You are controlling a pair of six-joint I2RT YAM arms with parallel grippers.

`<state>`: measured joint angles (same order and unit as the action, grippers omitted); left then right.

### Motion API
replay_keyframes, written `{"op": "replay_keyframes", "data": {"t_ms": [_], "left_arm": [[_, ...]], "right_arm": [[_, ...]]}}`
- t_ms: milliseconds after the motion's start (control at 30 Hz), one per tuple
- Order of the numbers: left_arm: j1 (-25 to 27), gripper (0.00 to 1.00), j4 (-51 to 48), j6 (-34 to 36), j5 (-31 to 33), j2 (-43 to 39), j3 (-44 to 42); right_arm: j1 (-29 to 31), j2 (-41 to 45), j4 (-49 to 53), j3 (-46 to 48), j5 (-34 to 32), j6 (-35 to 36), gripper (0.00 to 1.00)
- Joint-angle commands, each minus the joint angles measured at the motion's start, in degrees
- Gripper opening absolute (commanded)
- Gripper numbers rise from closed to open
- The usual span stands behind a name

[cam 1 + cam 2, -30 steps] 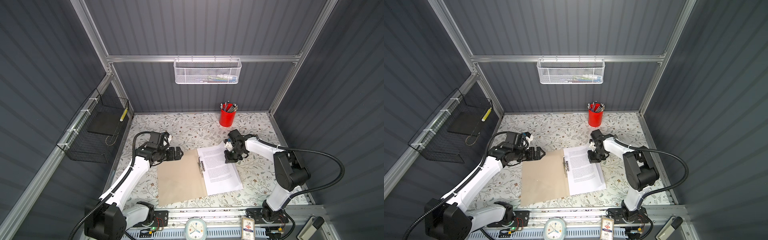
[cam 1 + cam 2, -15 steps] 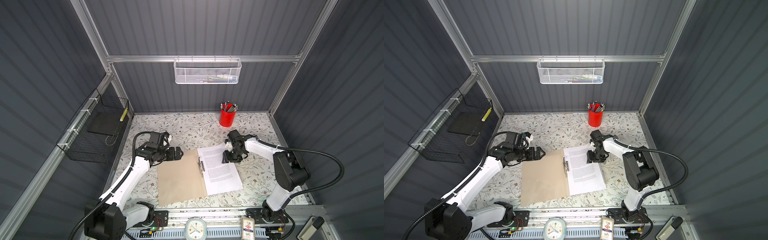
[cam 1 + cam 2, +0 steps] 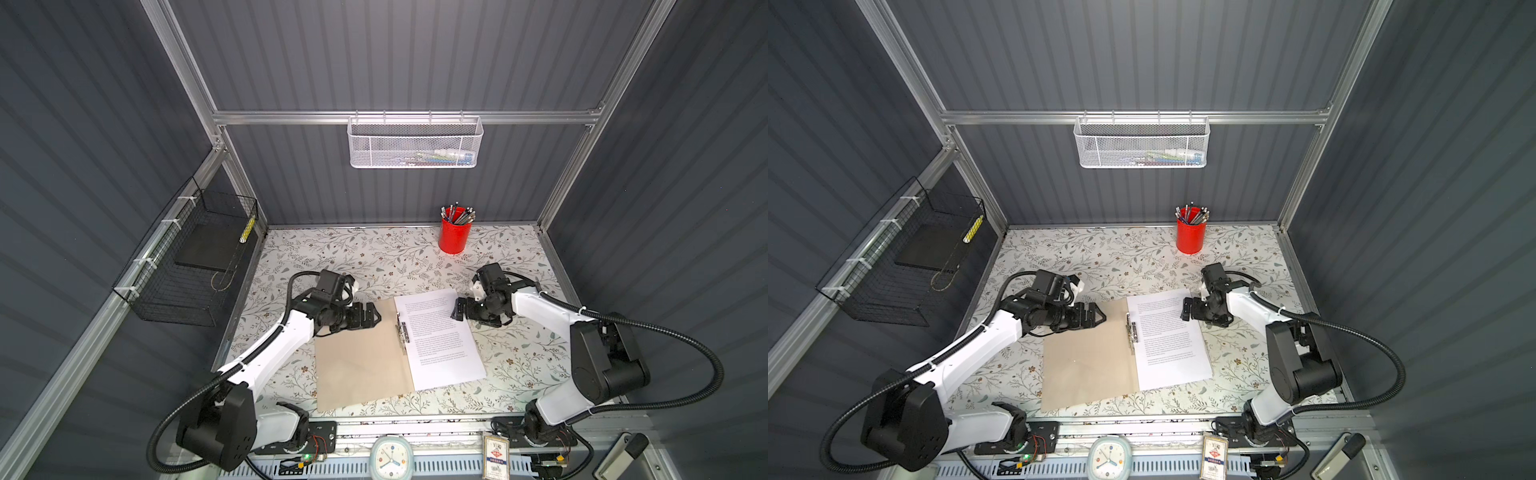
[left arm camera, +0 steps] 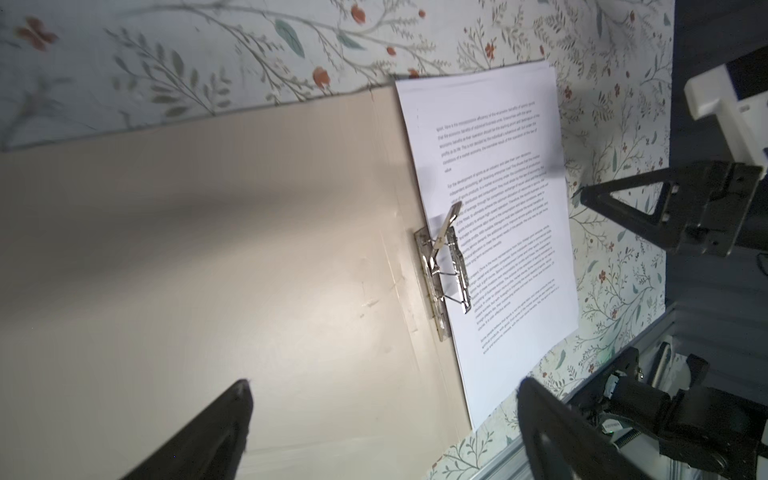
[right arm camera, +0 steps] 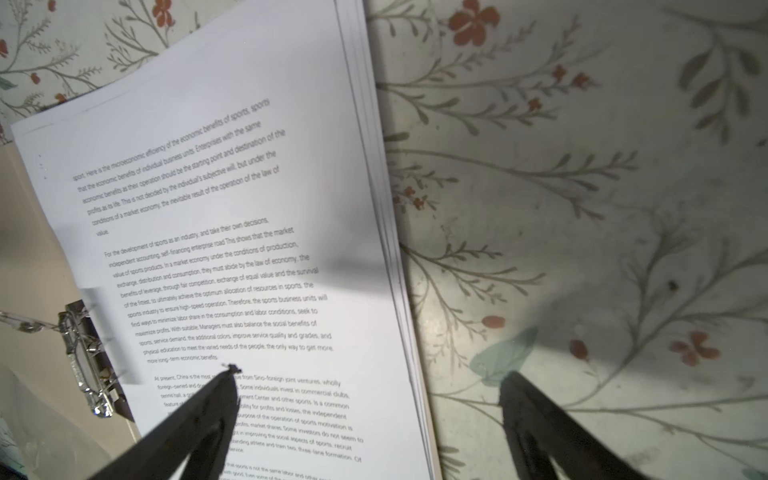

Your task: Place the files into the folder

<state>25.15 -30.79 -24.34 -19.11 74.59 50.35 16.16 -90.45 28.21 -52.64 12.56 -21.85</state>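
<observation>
— Where was the folder (image 3: 357, 365)?

— Open flat on the counter (image 3: 332, 253), near the middle of its front edge. The files (image 3: 440, 340) lay on its right half, beside the clip (image 3: 402, 336).

— And the fingers?

— The left fingers (image 3: 370, 316) stood spread over the folder's left half. The right fingers (image 3: 458, 309) were spread too, straddling the files' right edge and gripping nothing.

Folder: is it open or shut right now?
Open. In a top view the folder lies spread flat, its metal clip bare along the spine, and the papers lie on the half right of it.
</observation>
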Motion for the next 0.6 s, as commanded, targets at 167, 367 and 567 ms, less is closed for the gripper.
{"op": "replay_keyframes", "data": {"t_ms": [167,367,567], "left_arm": [[8.61,0.68,7.9,-9.61,-0.2,8.99,-2.18],[9.3,0.22,11.33,-13.21,-0.22,14.61,-2.54],[9.47,0.17,14.75,-14.66,-1.05,19.18,-1.91]], "right_arm": [[-1.91,0.07,-10.79,5.46,6.12,-6.47,0.99],[-2.58,0.0,-14.33,7.53,9.32,-10.22,0.99],[-3.24,0.5,-16.75,9.43,10.55,-13.28,0.99]]}}
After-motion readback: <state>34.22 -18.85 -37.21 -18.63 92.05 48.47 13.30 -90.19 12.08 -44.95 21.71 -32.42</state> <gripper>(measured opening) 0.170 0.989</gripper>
